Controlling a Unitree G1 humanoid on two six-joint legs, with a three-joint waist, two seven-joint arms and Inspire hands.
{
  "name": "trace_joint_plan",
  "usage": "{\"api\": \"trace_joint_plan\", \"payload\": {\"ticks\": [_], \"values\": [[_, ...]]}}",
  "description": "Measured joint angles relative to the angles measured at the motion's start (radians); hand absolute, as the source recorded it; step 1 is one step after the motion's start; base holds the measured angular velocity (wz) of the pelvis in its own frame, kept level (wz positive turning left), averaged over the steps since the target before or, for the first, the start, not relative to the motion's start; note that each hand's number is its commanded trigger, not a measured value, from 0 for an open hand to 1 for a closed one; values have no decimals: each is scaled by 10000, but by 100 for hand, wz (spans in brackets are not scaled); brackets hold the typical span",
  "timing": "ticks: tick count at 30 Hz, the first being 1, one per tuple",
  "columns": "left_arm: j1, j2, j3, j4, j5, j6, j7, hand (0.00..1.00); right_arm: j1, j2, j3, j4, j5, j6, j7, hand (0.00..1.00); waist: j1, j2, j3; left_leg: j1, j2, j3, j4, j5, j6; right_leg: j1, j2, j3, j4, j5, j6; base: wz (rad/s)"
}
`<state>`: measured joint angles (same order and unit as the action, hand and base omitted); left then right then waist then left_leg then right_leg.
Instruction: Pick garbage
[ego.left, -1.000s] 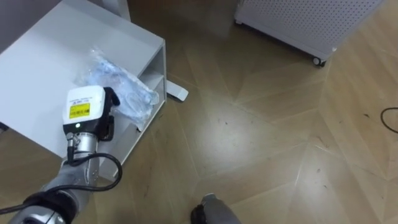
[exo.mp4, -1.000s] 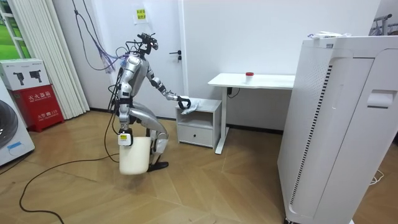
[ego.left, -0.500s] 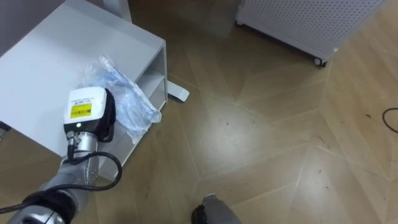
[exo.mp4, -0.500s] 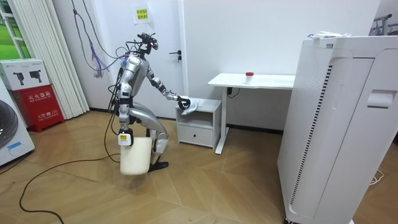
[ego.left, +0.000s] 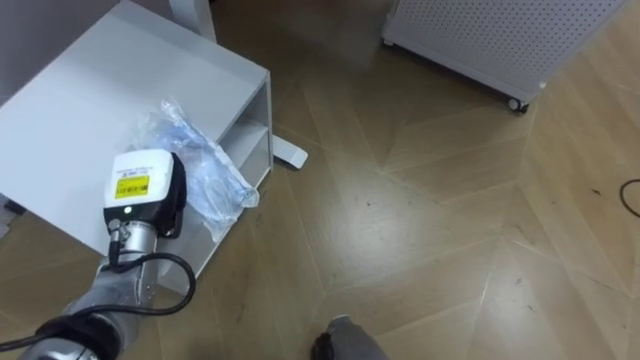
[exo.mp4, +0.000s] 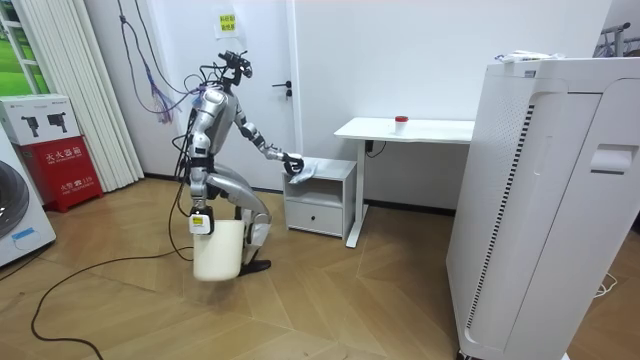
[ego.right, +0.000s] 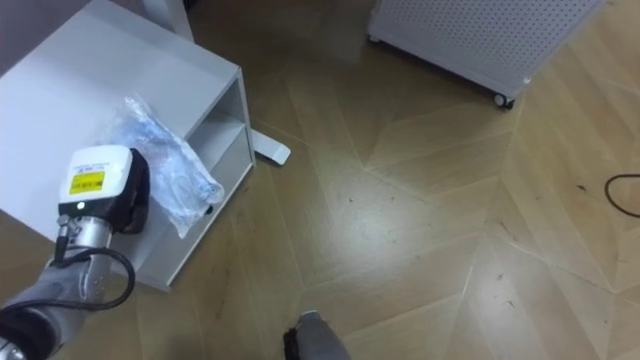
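**Reaching for the bag at the cabinet's edge**

Coming in from the near left, the left robot hand (ego.left: 160, 195) is over the top of the low white cabinet with an open shelf (ego.left: 90, 90), its back turned up to the camera. Its fingers are hidden beneath it, so I cannot tell whether they are clenched on anything.

The crumpled clear plastic bag with a bluish tint (ego.left: 205, 160) is the garbage here. It lies on the cabinet top, touching the robot hand on that hand's right and far side. Its long axis runs diagonally from far left to near right. The near-right end hangs over the cabinet's front edge, in front of the shelf opening.

In the room view the robot stands with bent knees at the room view's left of the cabinet, left arm held out to it. The right robot hand (exo.mp4: 203, 222) hangs low at the rim of a white plastic bin (exo.mp4: 218, 255) on the wooden floor (ego.left: 420, 230), well apart from the bag. It grips the rim.

The left robot hand is clearly the nearer, so the pick is probably its job. A grasp across the bag's short axis looks soundest, since the limp film could slide off the overhanging edge.
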<state>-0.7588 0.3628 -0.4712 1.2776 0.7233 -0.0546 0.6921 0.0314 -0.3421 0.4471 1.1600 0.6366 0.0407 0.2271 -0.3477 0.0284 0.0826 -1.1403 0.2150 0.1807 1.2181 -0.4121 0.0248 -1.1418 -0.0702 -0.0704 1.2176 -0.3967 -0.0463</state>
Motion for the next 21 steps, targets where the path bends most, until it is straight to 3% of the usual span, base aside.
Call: {"api": "trace_joint_plan", "payload": {"ticks": [7, 10, 12, 15, 17, 18, 21], "values": [[410, -67, 89, -359, -901, -751, 787, 100, -153, 0, -109, -57, -245, -396, -788, 100, 311, -60, -16, 740, -213, 89, -515, 99, -78, 677, -188, 24, -341, -81, 110, 6], [718, -216, 313, -830, -1362, -1166, 1030, 100, -497, 4, -349, -72, -342, -519, -1334, 100, 402, -131, -19, 1248, -565, 100, -1227, 370, -75, 1170, -352, -15, -842, 3, 187, 21], [869, -313, 403, -1483, -1585, -1459, 1216, 100, -982, -40, -477, -34, -358, -620, -1907, 100, 731, -218, -28, 1549, -560, 191, -1712, 529, -36, 1469, -336, -25, -1343, 233, 130, 2], [1000, -521, 357, -1797, -1989, -1715, 1278, 100, -1444, -47, -444, -31, -688, -619, -2563, 100, 944, -296, -36, 1901, -552, 191, -2105, 635, 7, 1888, -322, -116, -1827, 389, 115, -5], [1165, -799, 221, -1894, -2428, -1909, 1258, 100, -1673, -93, -442, -30, -977, -620, -3069, 100, 1096, -380, -51, 2267, -593, 174, -2409, 677, 53, 2327, -336, -190, -2200, 419, 159, 6], [1449, -819, 231, -2334, -2581, -1951, 1252, 100, -1808, -96, -454, -37, -979, -623, -3267, 100, 1131, -466, -105, 2347, -676, 168, -2613, 739, 49, 2394, -341, -175, -2370, 445, 198, 0], [2032, -886, 225, -3249, -2609, -2110, 1134, 100, -2106, -64, -1139, -69, -904, -737, -3591, 100, 1400, -507, -123, 2429, -662, 70, -2794, 775, 83, 2619, -327, -309, -2728, 505, 207, 3]]}}
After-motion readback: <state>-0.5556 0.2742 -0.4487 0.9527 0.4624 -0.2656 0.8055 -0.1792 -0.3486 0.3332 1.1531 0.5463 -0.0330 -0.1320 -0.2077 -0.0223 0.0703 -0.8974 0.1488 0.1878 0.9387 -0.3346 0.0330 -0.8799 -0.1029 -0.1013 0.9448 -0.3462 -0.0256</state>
